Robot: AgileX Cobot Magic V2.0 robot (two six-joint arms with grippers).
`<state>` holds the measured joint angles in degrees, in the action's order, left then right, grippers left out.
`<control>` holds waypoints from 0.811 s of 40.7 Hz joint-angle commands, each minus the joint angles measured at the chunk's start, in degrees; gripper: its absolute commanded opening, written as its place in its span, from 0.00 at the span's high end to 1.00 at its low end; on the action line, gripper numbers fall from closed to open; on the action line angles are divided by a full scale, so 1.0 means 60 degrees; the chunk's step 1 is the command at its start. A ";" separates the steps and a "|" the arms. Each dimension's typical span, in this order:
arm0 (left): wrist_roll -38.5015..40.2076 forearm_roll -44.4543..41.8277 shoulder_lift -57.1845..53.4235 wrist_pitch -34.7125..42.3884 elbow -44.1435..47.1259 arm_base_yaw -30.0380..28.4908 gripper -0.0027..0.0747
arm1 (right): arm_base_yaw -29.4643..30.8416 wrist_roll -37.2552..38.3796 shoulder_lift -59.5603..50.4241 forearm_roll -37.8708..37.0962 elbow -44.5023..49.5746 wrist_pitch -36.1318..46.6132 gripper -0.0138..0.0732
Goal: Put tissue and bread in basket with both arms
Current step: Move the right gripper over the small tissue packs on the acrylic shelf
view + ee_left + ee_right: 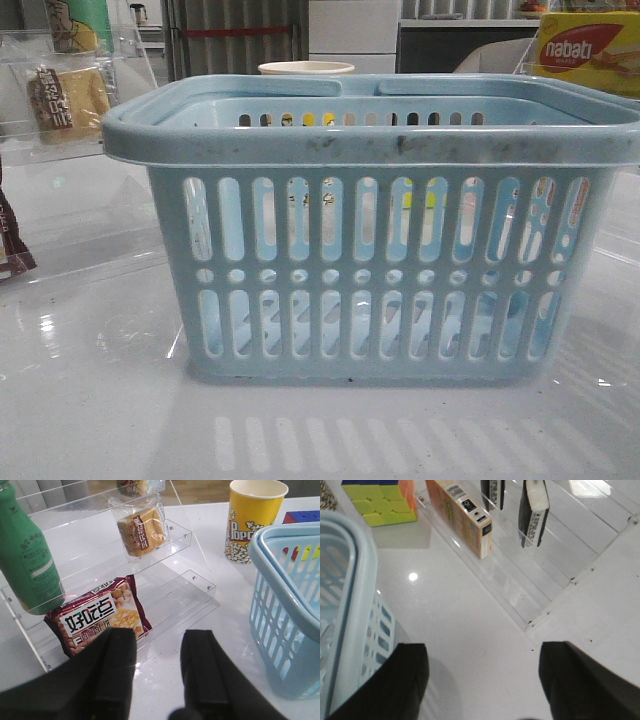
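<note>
The light-blue basket (370,240) stands in the middle of the table, and no tissue or bread shows in it. The bread (142,530), golden in a clear wrapper with a brown label, leans on the upper step of a clear shelf; it also shows in the front view (65,100). My left gripper (159,635) is open and empty, low over the table in front of that shelf. The tissue (534,512), a black pack with whitish parts, stands on another clear shelf. My right gripper (485,650) is open and empty, between the basket's wall (345,605) and that shelf.
A dark brown snack packet (97,617) and a green bottle (27,560) share the bread's shelf. A yellow popcorn cup (252,520) stands behind the basket. An orange box (462,515), a second dark pack (492,492) and a colour cube (380,500) are near the tissue. A nabati box (590,50) sits far right.
</note>
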<state>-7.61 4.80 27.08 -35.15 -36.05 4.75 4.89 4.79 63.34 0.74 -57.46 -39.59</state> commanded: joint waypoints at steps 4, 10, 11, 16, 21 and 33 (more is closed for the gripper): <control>0.0068 0.0067 0.0116 0.0793 -0.0335 0.0023 0.65 | 0.0737 0.0294 0.1242 0.0110 -0.1284 0.0649 0.18; 0.0068 0.0067 0.0116 0.0793 -0.0335 0.0023 0.70 | 0.0979 0.0294 0.2407 0.0147 -0.1927 0.0779 0.18; 0.0068 0.0067 0.0116 0.0793 -0.0335 0.0023 0.71 | 0.0986 0.0294 0.2573 0.0147 -0.2014 0.0814 0.18; 0.0068 0.0067 0.0116 0.0793 -0.0335 0.0023 0.75 | 0.0993 0.0294 0.3438 0.0147 -0.2482 0.1031 0.18; 0.0068 0.0067 0.0116 0.0793 -0.0335 0.0023 0.78 | 0.0993 0.0294 0.4169 0.0147 -0.2881 0.1382 0.18; 0.0068 0.0067 0.0116 0.0793 -0.0335 0.0023 0.83 | 0.0993 0.0285 0.5625 0.0126 -0.3722 0.2547 0.18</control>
<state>-7.61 4.80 27.08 -35.15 -36.05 4.75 10.46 6.50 98.08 1.38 -76.68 -29.62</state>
